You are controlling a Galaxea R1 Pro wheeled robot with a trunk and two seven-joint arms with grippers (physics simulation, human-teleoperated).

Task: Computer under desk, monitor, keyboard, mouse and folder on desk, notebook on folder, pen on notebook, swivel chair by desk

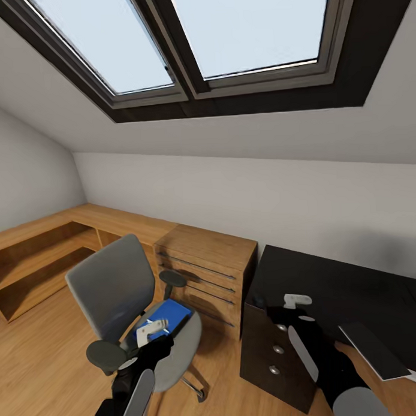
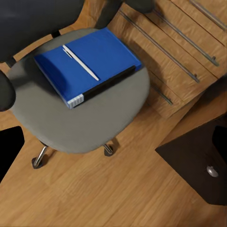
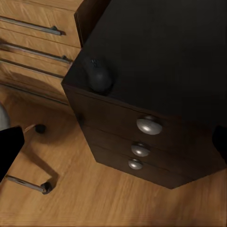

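Observation:
The grey swivel chair (image 1: 109,289) stands on the floor left of the black desk (image 1: 330,281). On its seat (image 2: 94,123) lies the blue folder (image 2: 94,61), and a white pen (image 2: 80,62) rests on top of it. My left gripper (image 1: 151,331) hovers open above the folder without touching it. Over the desk's left corner, my right gripper (image 1: 297,302) is open and holds nothing. The black mouse (image 3: 98,75) sits on that corner. Further right on the desk lies the dark keyboard (image 1: 373,349). Monitor, computer and notebook are out of view.
An oak drawer chest (image 1: 207,271) stands between chair and desk, with a low oak shelving unit (image 1: 48,255) along the left wall. The desk's end has a black drawer front with three round metal knobs (image 3: 149,125). Sloped ceiling with skylights overhead. Wood floor lies in front.

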